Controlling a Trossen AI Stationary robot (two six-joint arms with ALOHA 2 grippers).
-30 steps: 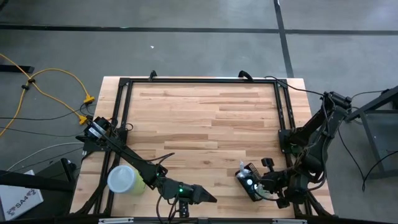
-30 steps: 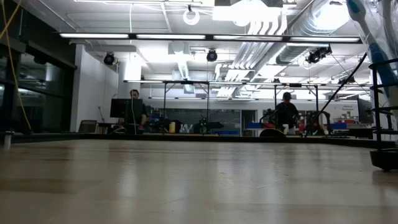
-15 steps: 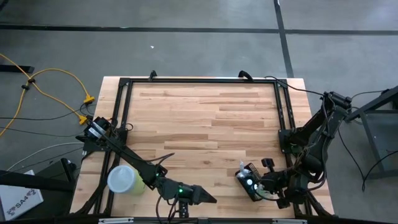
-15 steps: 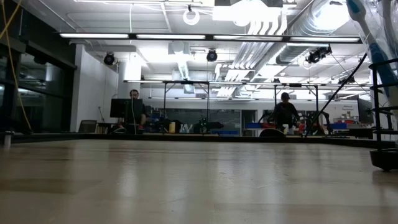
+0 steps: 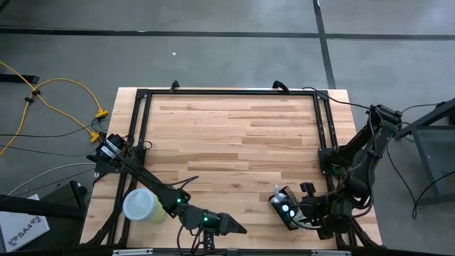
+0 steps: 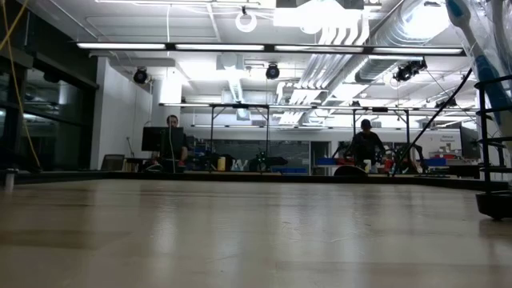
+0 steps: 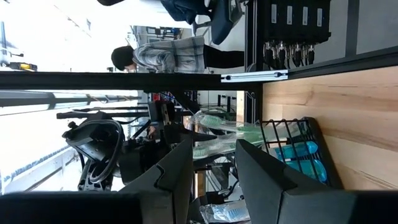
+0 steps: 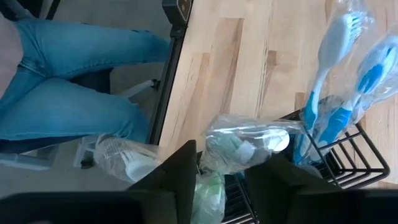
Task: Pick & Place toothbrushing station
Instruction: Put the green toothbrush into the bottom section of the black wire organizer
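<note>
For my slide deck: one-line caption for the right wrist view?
Right gripper over the black wire holder with wrapped blue toothbrushes, beside the table edge.

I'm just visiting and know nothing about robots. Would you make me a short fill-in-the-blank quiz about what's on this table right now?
1. The black wire holder stands by the ____ gripper.
2. The toothbrushes in it have ____ handles.
3. The lime-green cup lies under the ____ arm.
4. The table top is made of ____.

Missing words: right; blue; left; wood
</note>
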